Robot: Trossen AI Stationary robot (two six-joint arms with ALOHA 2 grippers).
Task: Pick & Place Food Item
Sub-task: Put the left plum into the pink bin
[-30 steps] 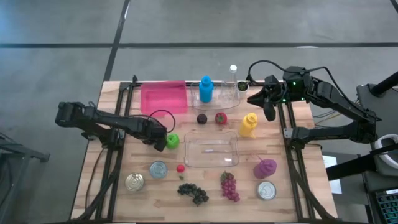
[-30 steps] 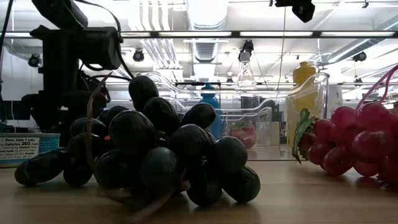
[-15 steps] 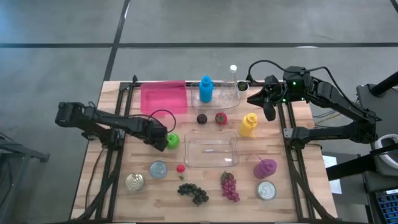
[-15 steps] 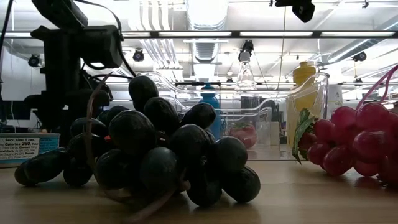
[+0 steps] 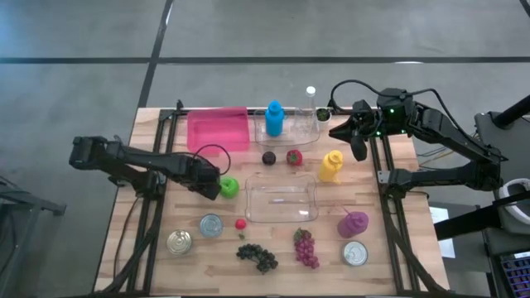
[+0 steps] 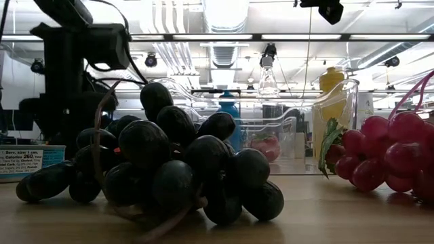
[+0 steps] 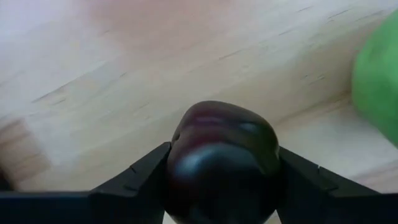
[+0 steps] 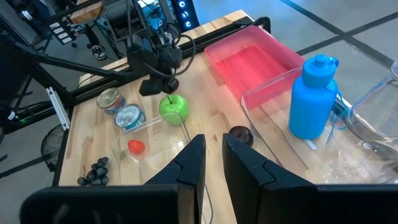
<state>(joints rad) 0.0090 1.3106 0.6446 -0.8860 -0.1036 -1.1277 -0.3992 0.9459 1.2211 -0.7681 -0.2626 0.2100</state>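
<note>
While the left gripper (image 5: 212, 187) sits low over the worktop (image 5: 166, 223), its jaws press on a dark plum (image 7: 221, 158).

The plum is round, glossy and deep purple-red, nearly black, with a pale sheen on top. It fills the gap between the two jaws, which touch it on both sides, just beside the green apple (image 5: 229, 187) on the worktop's left half. The right gripper (image 8: 213, 142) waits above the far right side, near the yellow bottle (image 5: 331, 165), its jaws almost together and empty.
</note>
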